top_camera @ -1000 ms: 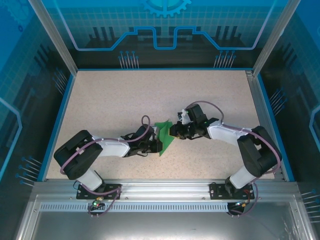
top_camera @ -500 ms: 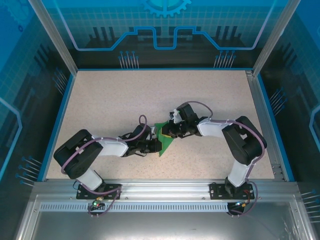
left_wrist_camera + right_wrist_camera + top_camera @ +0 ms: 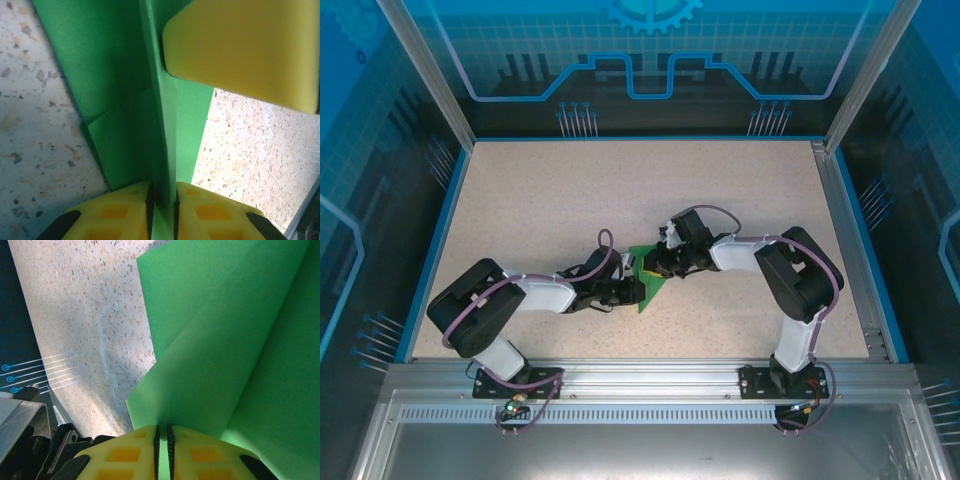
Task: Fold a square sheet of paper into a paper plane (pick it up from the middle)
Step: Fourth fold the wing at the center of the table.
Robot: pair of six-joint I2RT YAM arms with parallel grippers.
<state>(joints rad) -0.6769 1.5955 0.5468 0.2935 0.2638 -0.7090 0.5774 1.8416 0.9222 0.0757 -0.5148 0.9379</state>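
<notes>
In the wrist views, left hand point(image 3: 163, 200) and right hand point(image 3: 162, 432) each clamp creased green paper point(image 3: 225, 340)

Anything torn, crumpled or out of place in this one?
Nothing stands out. The green paper is part-folded, with no tear showing, and is pinched by the left gripper and the right gripper.

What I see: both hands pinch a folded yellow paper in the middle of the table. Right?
Not quite. The paper is green, not yellow, as the right wrist view shows. The left hand and the right hand do pinch it, folded, in the middle of the table.
</notes>
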